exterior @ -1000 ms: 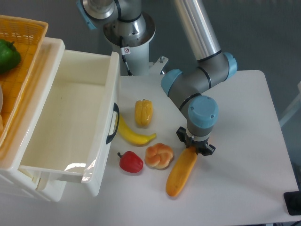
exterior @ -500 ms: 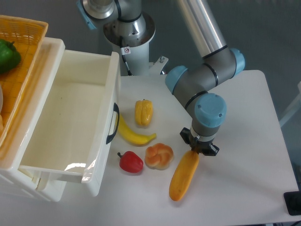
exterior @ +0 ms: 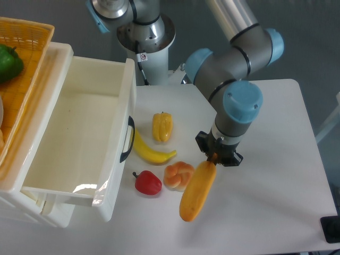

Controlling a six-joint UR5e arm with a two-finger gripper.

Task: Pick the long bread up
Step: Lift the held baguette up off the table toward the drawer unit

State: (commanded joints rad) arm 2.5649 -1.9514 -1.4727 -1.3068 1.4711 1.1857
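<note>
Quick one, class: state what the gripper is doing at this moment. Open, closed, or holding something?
Gripper: closed on the upper end of the long bread, holding it.

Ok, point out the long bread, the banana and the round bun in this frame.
long bread (exterior: 195, 193): fixed camera, middle of the loaf.
banana (exterior: 150, 153): fixed camera, middle of its curve.
round bun (exterior: 177, 174): fixed camera, knotted top.

Banana (exterior: 151, 152), yellow pepper (exterior: 162, 127), red pepper (exterior: 147, 183), bun (exterior: 176, 175), white bin (exterior: 69, 138).
</note>
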